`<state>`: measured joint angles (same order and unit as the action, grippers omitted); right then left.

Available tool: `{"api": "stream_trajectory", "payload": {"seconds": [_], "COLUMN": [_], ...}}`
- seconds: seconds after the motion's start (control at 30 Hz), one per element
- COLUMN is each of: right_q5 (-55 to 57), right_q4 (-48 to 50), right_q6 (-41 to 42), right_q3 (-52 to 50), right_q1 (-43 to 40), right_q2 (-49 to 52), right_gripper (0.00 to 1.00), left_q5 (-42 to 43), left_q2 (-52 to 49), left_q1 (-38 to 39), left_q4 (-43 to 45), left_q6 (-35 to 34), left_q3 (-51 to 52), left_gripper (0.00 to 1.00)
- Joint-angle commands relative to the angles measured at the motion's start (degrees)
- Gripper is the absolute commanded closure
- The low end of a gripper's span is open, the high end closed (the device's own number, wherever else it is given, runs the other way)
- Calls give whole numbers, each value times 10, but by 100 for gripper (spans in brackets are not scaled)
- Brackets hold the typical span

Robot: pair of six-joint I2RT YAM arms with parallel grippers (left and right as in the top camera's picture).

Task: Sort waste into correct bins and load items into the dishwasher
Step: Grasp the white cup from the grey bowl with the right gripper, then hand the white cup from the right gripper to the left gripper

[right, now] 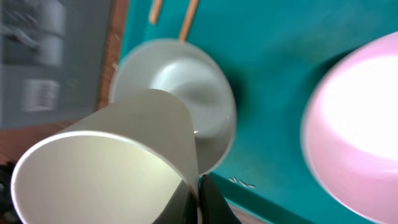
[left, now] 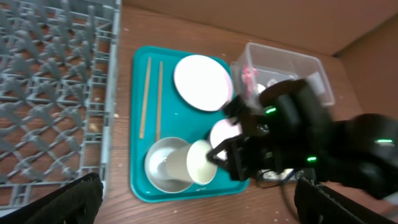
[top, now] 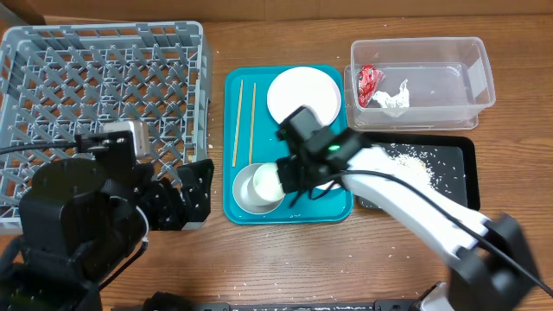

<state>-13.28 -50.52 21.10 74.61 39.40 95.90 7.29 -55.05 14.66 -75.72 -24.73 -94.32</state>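
On the teal tray (top: pixel 230 86), my right gripper (right: pixel 198 200) is shut on the rim of the small white cup (right: pixel 106 168), one finger inside and one outside. The cup (top: pixel 266 180) lies tilted over the grey metal bowl (top: pixel 244 194). The smaller white dish (left: pixel 221 132) is mostly hidden under the right arm. The large white plate (top: pixel 302 95) and two chopsticks (top: pixel 238 121) lie on the tray's far half. My left gripper (left: pixel 199 208) hangs open and empty over the table, just left of the tray. The grey dish rack (top: pixel 95 95) stands far left.
A clear tub (top: pixel 432 69) at the back right holds a red wrapper (top: pixel 369 84) and a white tissue (top: pixel 393 98). In front of it a black tray (top: pixel 454 164) holds loose rice (top: pixel 415 164). A few grains dot the table's front edge.
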Motion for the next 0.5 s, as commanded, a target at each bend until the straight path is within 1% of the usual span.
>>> {"api": "stream_trajectory", "payload": {"seconds": [0.0, 0.07, 0.17, 0.27, 0.33, 0.4, 0.47], "right_q5": [-2, -14, -77, -184, -259, -309, -360], "right_q4": [-9, -13, -10, -5, -3, 3, 19], "right_q6": [-1, -5, -50, -106, -144, -156, -162], "right_q3": [30, 31, 31, 31, 31, 31, 31], "right_q1": [-39, -70, -121, -172, -205, -231, -253], "right_q2": [-94, -137, -197, -247, -276, -298, -316], "right_gripper": [96, 96, 96, 96, 96, 96, 96], "left_q5": [45, 51, 139, 281, 399, 494, 567], "left_q2": [-19, -36, -70, -113, -141, -165, -186], "left_q1": [3, 3, 1, -9, -20, -31, -37], "left_q4": [11, 17, 49, 107, 149, 179, 193], "left_q6": [2, 4, 9, 43, 70, 85, 102], "left_q3": [-1, 0, 0, 0, 0, 0, 0], "left_gripper": [0, 0, 0, 0, 0, 0, 0]}}
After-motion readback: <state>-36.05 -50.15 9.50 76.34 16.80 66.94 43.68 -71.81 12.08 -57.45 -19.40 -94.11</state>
